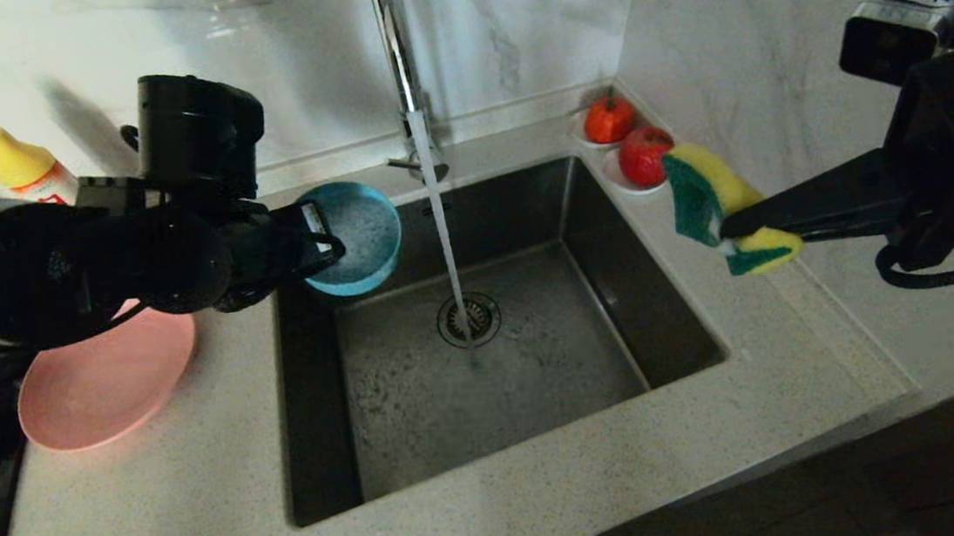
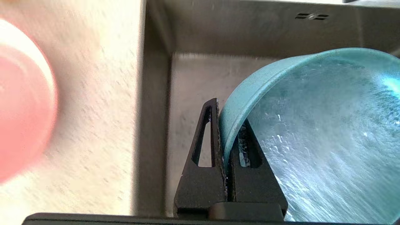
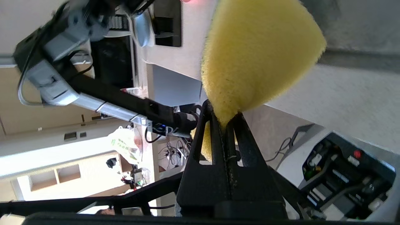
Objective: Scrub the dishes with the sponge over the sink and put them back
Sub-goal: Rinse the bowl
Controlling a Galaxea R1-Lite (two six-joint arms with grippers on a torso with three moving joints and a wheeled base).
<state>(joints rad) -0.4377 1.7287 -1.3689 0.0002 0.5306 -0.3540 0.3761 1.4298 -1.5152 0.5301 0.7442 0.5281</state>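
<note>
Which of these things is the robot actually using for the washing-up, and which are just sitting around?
In use:
- bowl, gripped at its rim by the left pincer
- sponge, squeezed in the right pincer
- sink, tap running

Lying about:
- plate, on the counter
- two red fruits on saucers
- yellow-capped bottle

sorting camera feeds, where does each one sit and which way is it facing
Head: high on the robot, looking down at the sink with the tap running; both arms show.
Left wrist: behind the left gripper, fingers shut on the teal bowl rim over the sink corner.
Right wrist: behind the right gripper, shut on the sponge.
Shared: head and left wrist both show bowl and pink plate.
</note>
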